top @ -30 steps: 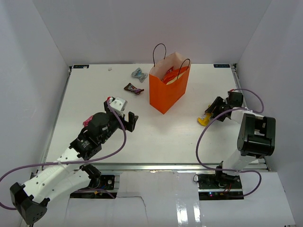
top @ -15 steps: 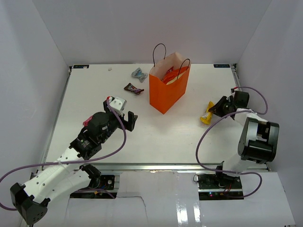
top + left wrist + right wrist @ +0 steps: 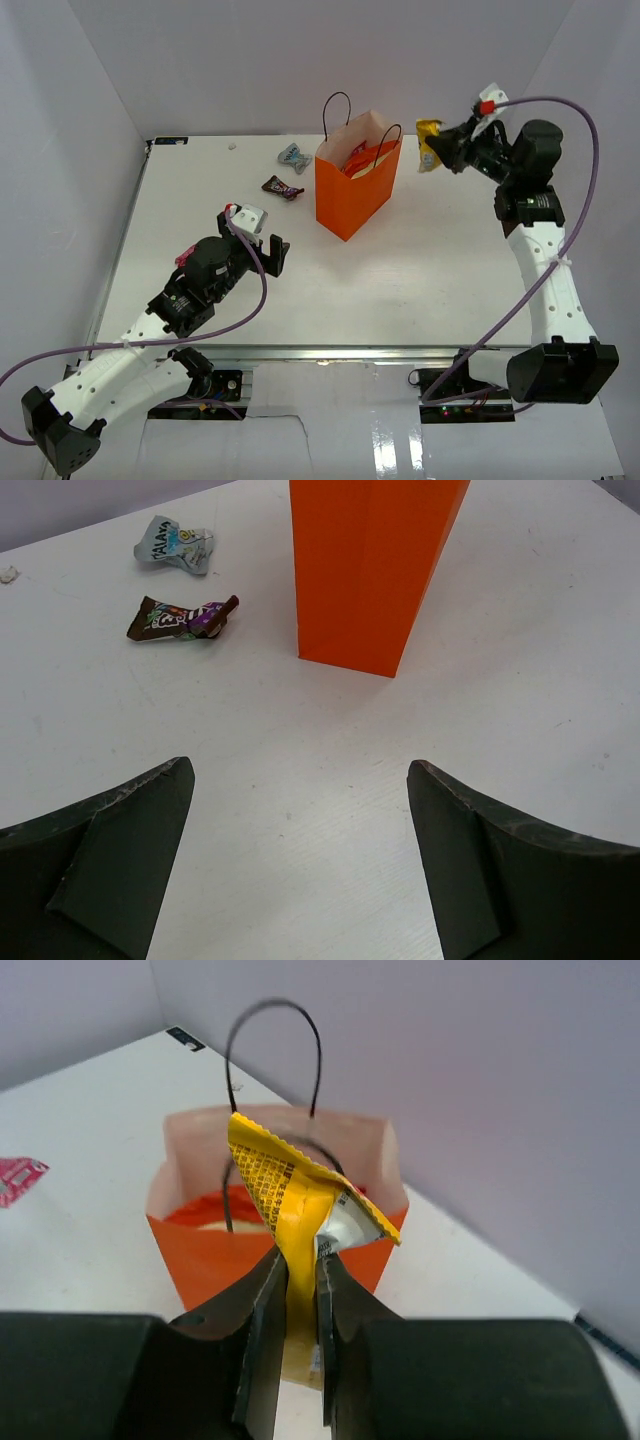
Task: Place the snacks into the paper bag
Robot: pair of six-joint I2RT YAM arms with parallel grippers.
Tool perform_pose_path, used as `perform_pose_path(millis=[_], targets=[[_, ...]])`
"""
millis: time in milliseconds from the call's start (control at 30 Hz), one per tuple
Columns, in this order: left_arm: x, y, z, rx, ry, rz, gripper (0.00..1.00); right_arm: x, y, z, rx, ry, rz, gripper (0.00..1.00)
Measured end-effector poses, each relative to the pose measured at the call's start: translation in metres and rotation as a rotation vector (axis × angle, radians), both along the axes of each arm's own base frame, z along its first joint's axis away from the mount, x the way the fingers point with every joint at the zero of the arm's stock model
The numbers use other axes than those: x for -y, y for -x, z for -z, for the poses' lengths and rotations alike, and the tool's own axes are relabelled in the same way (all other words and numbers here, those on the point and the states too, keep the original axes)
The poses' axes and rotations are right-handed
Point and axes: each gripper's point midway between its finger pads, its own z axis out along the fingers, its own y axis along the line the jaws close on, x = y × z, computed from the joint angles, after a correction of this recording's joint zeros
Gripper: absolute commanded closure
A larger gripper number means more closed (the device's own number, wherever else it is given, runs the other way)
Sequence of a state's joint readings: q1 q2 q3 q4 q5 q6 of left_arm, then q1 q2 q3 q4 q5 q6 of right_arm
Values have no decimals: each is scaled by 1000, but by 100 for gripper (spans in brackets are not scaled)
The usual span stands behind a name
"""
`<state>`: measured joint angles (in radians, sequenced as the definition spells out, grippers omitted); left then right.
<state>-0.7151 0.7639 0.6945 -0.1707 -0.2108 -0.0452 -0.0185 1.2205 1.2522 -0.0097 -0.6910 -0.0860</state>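
The orange paper bag stands upright mid-table with black loop handles; a red chip bag shows inside it. My right gripper is shut on the yellow packet, held high just right of the bag; in the right wrist view the packet hangs in front of the bag. My left gripper is open and empty, raised above the table left of the bag. A brown candy bar and a silvery-blue wrapper lie left of the bag. A pink packet peeks beside the left arm.
White walls close in the table on three sides. The candy bar and the silvery-blue wrapper lie ahead of the left gripper. A pink packet lies far left in the right wrist view.
My right gripper has lifted the yellow packet off the table at the right and carried it up and back, beside the bag's top. The left arm has not moved.
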Motion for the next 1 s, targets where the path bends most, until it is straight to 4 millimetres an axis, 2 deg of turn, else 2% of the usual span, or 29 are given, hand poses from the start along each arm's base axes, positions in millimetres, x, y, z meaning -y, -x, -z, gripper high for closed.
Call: perform_pose_path(millis=[100,200,267,333,367,433,567,733,800,1000], targets=[[-2,-1,0,4,-5,-11,2,-40,0,-71,202,73,-74,81],[-3,-4,1,8,-6,-22,2,-69,-8,-128,366,117,-93,81],[-5,-5,4,5,-14,-31,2,-82,-17,-151,440,144,-83,80],[-7,-7,8,-1,-25,-42,2,-95,-31,-164,509,186,-63,80],[-8,-8,10,-5,-30,-47,2,-101,-38,-162,527,212,-55,78],[-10,-10,12,-7,-35,-58,2,-117,-50,-144,530,278,-55,75],[-14,-13,13,-9,-42,-72,2,-142,-73,-88,486,407,-77,74],[-16,-15,13,-10,-44,-80,2,-140,-92,-32,420,536,-73,68],[-16,-15,13,-8,-42,-80,2,-135,-96,-21,419,589,-66,62],[-16,-15,13,-8,-42,-79,2,-133,-94,-7,449,712,-103,45]])
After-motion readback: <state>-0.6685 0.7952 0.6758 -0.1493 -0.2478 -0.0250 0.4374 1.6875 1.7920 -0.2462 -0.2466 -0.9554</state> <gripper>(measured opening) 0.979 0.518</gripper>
